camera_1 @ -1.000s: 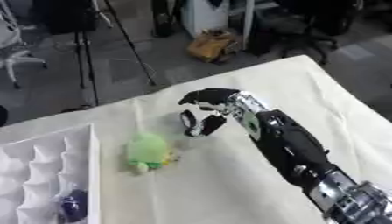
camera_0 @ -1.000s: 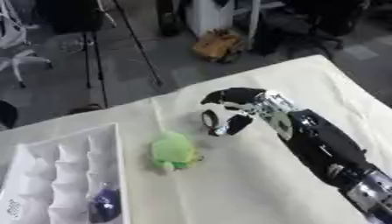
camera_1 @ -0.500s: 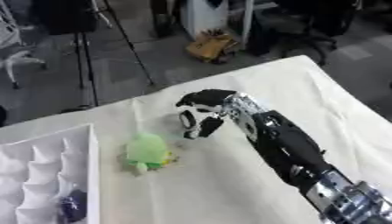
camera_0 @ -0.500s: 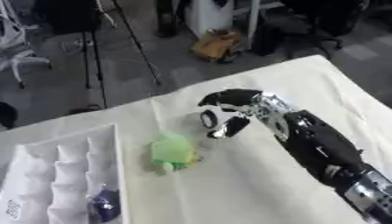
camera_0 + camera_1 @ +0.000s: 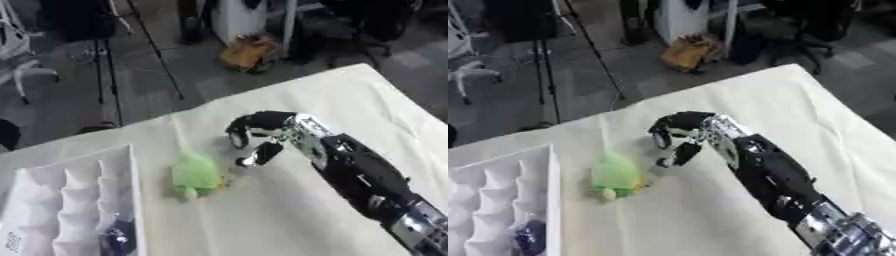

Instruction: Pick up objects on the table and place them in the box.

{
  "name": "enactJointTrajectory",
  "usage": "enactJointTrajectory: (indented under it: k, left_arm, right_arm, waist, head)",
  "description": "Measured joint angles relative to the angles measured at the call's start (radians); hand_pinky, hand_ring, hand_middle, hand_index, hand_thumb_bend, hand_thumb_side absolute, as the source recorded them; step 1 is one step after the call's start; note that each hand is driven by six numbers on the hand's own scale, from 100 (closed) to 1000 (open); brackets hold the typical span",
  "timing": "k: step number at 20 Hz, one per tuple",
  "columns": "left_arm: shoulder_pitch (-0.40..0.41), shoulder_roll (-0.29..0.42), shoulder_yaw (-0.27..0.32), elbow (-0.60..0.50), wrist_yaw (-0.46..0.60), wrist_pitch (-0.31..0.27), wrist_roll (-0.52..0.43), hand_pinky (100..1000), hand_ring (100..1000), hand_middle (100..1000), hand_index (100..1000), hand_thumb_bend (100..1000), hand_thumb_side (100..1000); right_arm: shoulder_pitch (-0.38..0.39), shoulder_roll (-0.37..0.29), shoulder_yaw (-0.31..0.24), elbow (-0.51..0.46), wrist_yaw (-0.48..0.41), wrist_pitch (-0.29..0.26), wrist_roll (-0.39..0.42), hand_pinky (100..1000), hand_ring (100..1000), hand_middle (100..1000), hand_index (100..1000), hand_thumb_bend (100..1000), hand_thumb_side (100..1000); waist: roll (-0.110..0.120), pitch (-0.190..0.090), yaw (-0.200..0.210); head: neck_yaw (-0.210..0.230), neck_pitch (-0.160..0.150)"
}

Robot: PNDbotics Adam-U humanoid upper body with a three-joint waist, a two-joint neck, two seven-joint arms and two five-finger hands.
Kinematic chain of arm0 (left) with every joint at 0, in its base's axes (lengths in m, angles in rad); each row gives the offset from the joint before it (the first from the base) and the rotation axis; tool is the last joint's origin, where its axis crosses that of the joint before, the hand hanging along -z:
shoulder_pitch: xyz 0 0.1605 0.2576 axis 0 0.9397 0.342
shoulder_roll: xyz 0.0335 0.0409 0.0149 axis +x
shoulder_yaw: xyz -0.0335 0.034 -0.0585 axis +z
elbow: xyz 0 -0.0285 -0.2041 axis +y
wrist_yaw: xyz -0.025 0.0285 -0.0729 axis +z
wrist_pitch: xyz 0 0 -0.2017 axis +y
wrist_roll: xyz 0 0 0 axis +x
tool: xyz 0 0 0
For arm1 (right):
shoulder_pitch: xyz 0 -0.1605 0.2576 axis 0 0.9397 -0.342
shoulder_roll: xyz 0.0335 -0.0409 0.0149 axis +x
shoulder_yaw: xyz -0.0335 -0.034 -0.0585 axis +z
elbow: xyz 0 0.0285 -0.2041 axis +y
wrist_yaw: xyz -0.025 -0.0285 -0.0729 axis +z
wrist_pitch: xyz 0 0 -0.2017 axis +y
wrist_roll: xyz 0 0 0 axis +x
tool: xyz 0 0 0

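Right robot hand (image 5: 262, 137) hovers beside green toy (image 5: 194, 172) on desk (image 5: 289, 220), fingers curled, holding nothing. Best approach: spread the fingers first, then lower squarely over the toy.

1. No text, label, brand, number or sign can be read in either view.
2. Box (image 5: 52, 210): a small dark mark sits on its white front corner at the lower left edge of the left eye view; too blurred to tell whether it is print.
3. Green toy (image 5: 194, 173), desk (image 5: 262, 220) cloth and right hand (image 5: 262, 137): no lettering shows on any of them.
4. Floor items beyond the desk, including a yellow-brown bag (image 5: 249, 51): no legible marking.
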Motion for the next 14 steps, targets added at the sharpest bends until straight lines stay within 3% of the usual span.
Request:
enactJointTrajectory:
  k: [4,5,14]
  left_arm:
    - [0.000,0.000,0.000,0.000,0.000,0.000,0.000,974,840,806,735,439,852]
    - [0.000,0.000,0.000,0.000,0.000,-0.001,-0.001,974,841,807,735,438,853]
    - [0.000,0.000,0.000,0.000,0.000,-0.001,-0.001,975,841,807,735,437,853]
  right_arm:
    - [0.007,0.002,0.000,0.007,-0.008,-0.004,-0.002,521,634,852,927,416,553]
    - [0.007,0.003,0.000,0.007,-0.010,-0.005,-0.004,449,572,827,902,395,537]
    - [0.009,0.005,0.000,0.006,-0.028,-0.014,-0.054,385,537,813,892,367,519]
  waist:
    - [0.001,0.000,-0.001]
    - [0.001,0.000,-0.002]
    - [0.001,0.000,-0.010]
  head:
    - [0.000,0.000]
    - [0.000,0.000]
    - [-0.004,-0.001]
